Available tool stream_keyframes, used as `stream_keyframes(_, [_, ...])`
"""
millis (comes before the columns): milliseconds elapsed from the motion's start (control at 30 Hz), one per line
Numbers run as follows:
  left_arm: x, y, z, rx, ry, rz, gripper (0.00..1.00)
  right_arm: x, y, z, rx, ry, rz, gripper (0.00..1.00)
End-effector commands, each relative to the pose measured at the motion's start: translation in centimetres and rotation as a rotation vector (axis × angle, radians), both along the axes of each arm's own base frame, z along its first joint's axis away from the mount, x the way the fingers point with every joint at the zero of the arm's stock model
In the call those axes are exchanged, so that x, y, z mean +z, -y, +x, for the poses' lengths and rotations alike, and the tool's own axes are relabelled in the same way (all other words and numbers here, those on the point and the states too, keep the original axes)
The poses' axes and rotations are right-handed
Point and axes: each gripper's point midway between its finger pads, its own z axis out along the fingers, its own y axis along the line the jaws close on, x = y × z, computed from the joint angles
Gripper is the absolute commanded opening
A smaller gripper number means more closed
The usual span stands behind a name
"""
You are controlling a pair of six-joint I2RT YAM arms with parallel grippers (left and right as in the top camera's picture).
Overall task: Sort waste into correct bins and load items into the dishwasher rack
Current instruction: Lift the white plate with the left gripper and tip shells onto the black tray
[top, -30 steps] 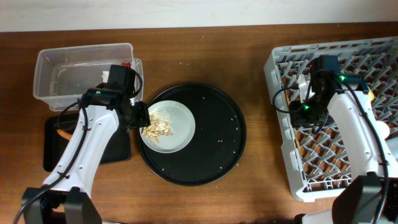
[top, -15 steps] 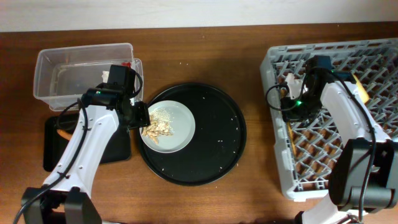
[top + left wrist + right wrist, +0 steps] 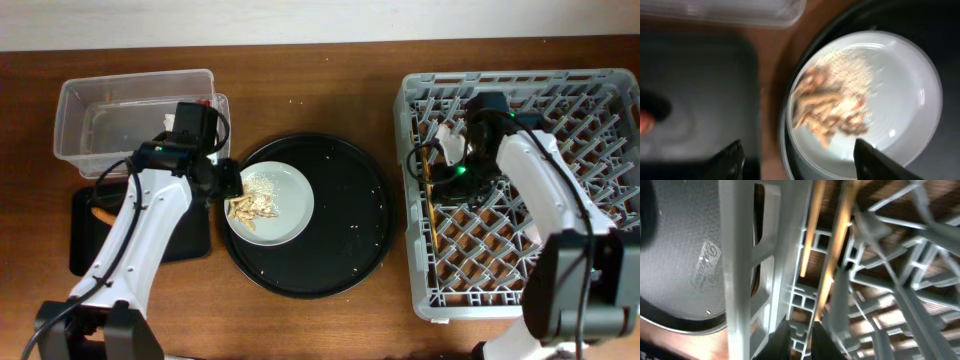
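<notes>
Grey plastic lattice rack (image 3: pixel 480 270) now dragged leftward in frame — right gripper (image 3: pixel 800 332) pinches its wall; left gripper (image 3: pixel 797 155) wide open, empty — loading probably easier.

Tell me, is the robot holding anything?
The right gripper looks pinched on a grey rib by the left wall of the dishwasher rack. The left gripper is open well above the plate rim, gripping nothing.

Plate (image 3: pixel 910 90) holds rice (image 3: pixel 852 67), tan scraps (image 3: pixel 825 112) (jaws spread high above rim)
</notes>
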Motion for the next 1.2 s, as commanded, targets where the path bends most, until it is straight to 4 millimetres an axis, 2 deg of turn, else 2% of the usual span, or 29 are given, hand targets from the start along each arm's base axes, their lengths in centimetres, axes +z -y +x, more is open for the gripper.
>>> stream_keyframes(0, [1.4,4.8,1.8,-0.187,0.111,-0.050,0.70,6.7,1.2,0.7,-0.051,0.202,-0.071,0.41])
stream_keyframes(33, [1.7,6.6,2.1,-0.233,0.139,-0.057,0.69,8.1,0.7,-0.4,-0.047,0.219,-0.042,0.86])
stream_keyframes(67, [1.6,7.6,2.0,-0.257,0.144,-0.059,0.69,8.5,0.3,-0.9,-0.044,0.215,-0.021,0.97])
stream_keyframes(167, [-0.4,11.9,0.9,-0.370,0.100,-0.058,0.69,8.6,0.0,-1.6,-0.041,0.196,-0.005,0.97])
stream_keyframes(267, [-4.2,15.6,0.0,-0.464,0.036,-0.034,0.69,8.5,0.0,-1.6,-0.041,0.194,-0.005,0.97])
stream_keyframes(300, [-5.2,16.3,-0.1,-0.480,0.025,-0.031,0.69,8.5,0.0,-1.6,-0.041,0.193,-0.004,0.97])
stream_keyframes(367, [-7.1,17.0,-0.4,-0.498,-0.011,-0.020,0.68,8.5,0.0,-1.6,-0.041,0.193,-0.004,0.97])
stream_keyframes(467, [-9.8,16.8,-0.9,-0.501,-0.075,0.013,0.67,8.5,0.0,-1.6,-0.041,0.193,-0.004,0.97])
stream_keyframes(533, [-11.3,16.4,-1.1,-0.498,-0.110,0.035,0.59,8.5,0.0,-1.6,-0.041,0.193,-0.004,0.97])
stream_keyframes(633, [-12.5,16.5,-1.6,-0.507,-0.137,0.058,0.37,8.5,0.0,-1.6,-0.041,0.194,-0.004,0.97])
stream_keyframes(667, [-12.5,16.5,-1.6,-0.513,-0.131,0.083,0.22,8.5,0.0,-1.6,-0.041,0.194,-0.004,0.97])
stream_keyframes(800, [-12.5,17.2,-2.2,-0.547,-0.120,0.130,0.01,8.5,0.0,-1.6,-0.041,0.194,-0.005,0.97])
stream_keyframes(867, [-11.8,17.5,-2.4,-0.555,-0.131,0.139,0.00,8.5,0.0,-1.6,-0.041,0.194,-0.005,0.97])
stream_keyframes(900, [-10.9,17.3,-2.6,-0.546,-0.156,0.151,0.00,8.5,0.0,-1.6,-0.041,0.194,-0.005,0.97])
stream_keyframes(967, [-8.7,17.2,-2.6,-0.495,-0.170,0.144,0.00,8.5,0.1,-1.6,-0.041,0.194,-0.006,0.97])
stream_keyframes(1033, [-5.6,16.8,-2.2,-0.414,-0.113,0.101,0.00,8.5,0.2,-1.6,-0.038,0.195,-0.013,0.97])
stream_keyframes(1067, [-4.6,16.0,-2.3,-0.371,-0.106,0.089,0.00,8.5,0.2,-1.6,-0.035,0.196,-0.013,0.97])
stream_keyframes(1100, [-3.0,14.3,-2.2,-0.328,-0.103,0.080,0.00,8.5,0.2,-1.6,-0.035,0.196,-0.014,0.97])
stream_keyframes(1167, [-1.3,10.7,-2.1,-0.242,-0.112,0.078,0.00,8.5,0.2,-1.6,-0.035,0.196,-0.014,0.97])
